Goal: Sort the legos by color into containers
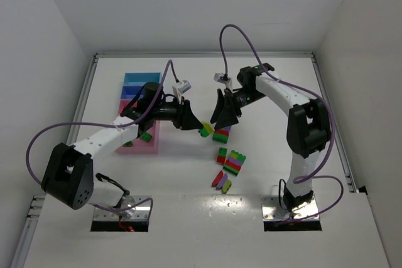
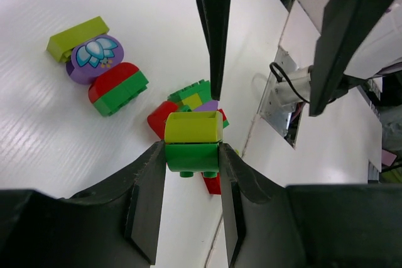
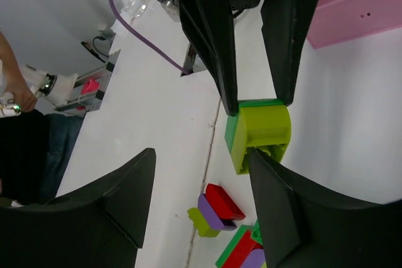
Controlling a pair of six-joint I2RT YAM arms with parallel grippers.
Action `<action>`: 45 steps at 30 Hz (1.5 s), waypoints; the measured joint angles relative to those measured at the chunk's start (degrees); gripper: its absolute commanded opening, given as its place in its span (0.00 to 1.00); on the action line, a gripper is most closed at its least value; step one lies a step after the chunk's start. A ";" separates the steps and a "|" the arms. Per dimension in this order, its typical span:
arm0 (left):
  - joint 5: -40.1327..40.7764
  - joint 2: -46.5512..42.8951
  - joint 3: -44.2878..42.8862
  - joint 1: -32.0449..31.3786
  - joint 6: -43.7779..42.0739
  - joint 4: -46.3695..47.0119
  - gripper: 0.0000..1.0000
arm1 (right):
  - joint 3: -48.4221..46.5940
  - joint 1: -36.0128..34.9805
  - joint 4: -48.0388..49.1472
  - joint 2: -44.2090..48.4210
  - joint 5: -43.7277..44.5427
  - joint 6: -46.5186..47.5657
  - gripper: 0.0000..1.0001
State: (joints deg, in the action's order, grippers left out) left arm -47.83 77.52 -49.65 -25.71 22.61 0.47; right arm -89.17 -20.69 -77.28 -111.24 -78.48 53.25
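Tabletop: white and boxed in by white walls. Both arms reach toward its middle, and their tools meet almost tip to tip.
Left tool [image 1: 190, 119]: closed on the green brick [image 2: 191, 158], with one finger flat on each side face.
Stacked piece: a yellow-green brick [image 2: 193, 127] is plugged onto the green one and sticks out past the left fingertips.
Where the pair is: held between the two tools, to the right of the containers [image 1: 139, 80]. It hangs over the loose legos [image 1: 233, 162] and seems to be clear of the tabletop.
Right tool [image 3: 200, 155]: open, gripping nothing.
Deciding relation: the yellow-green brick points straight at the right tool but sits off-centre in its gap. In the right wrist view it lies against one finger [image 3: 276, 205], either touching its tip or just beside it. The other finger stands well apart.
Axis: the two bricks stack along the line from tool to tool. Both tools close along roughly the same direction, across that line.
Nearer arm: the right. It is also the only free one.
Next move, as I judge it: shift the right tool sideways until the brick is centred. Then advance, close on the yellow-green half only, and pull it away from the left tool.
Risk: if the right tool closes from where it is, it would catch a corner and could twist the pair in the left grip.
Destination: green legos lie in the pink compartment [image 1: 135, 149]. Which tray takes yellow-green, I cannot tell.
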 measured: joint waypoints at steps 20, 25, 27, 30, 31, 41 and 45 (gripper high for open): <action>1.20 -0.31 1.25 0.00 -0.31 -0.50 0.21 | -3.56 2.84 -0.72 -7.72 -1.99 -4.70 0.76; 1.14 -0.31 1.29 0.00 -0.09 -0.28 0.21 | -4.07 2.60 -0.76 -7.82 -2.16 -5.07 0.76; 1.14 -0.31 1.29 0.00 0.04 -0.15 0.21 | -4.09 2.25 -0.76 -7.85 -2.16 -5.11 0.76; 1.14 -0.31 1.27 -0.07 0.15 -0.02 0.21 | -4.09 1.64 -0.76 -7.91 -2.16 -5.20 0.76; 1.09 -0.26 1.25 -0.07 0.15 0.00 0.21 | -4.09 1.44 -0.79 -8.02 -2.16 -5.22 0.76; 0.83 0.17 -0.02 -0.13 0.57 0.11 0.21 | -4.11 0.63 -0.76 -11.30 -2.12 -5.29 0.76; 0.74 0.70 -0.46 -0.20 0.57 0.52 0.21 | -4.11 -0.17 -0.76 -11.69 -2.12 -5.29 0.69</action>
State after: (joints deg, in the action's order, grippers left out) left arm -47.09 78.22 -50.11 -25.91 23.18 0.99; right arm -93.27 -20.86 -78.04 -122.93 -80.60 47.97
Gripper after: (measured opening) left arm 0.412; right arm 0.724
